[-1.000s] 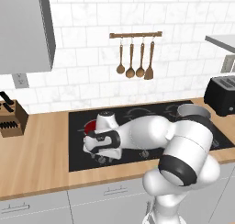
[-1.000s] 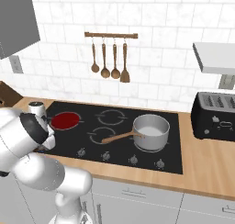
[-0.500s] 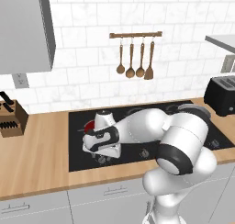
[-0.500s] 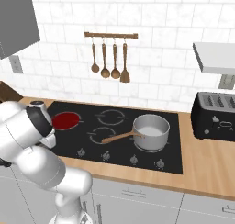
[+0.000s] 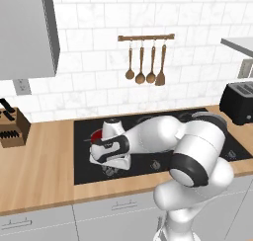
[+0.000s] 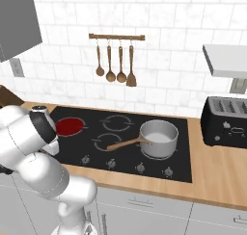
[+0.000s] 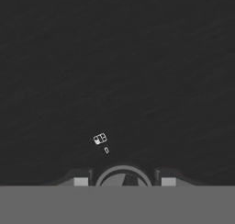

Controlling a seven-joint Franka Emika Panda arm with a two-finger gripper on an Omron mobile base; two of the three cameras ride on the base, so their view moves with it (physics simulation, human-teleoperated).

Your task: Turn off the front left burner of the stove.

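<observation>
Front left burner glows red: not off yet. Gripper straddles its knob, fingers apart, turn pending.

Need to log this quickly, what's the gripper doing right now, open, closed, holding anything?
Gripper: low over the stove, its fingertips either side of a round knob; whether it is clamped on the knob cannot be told.
</observation>
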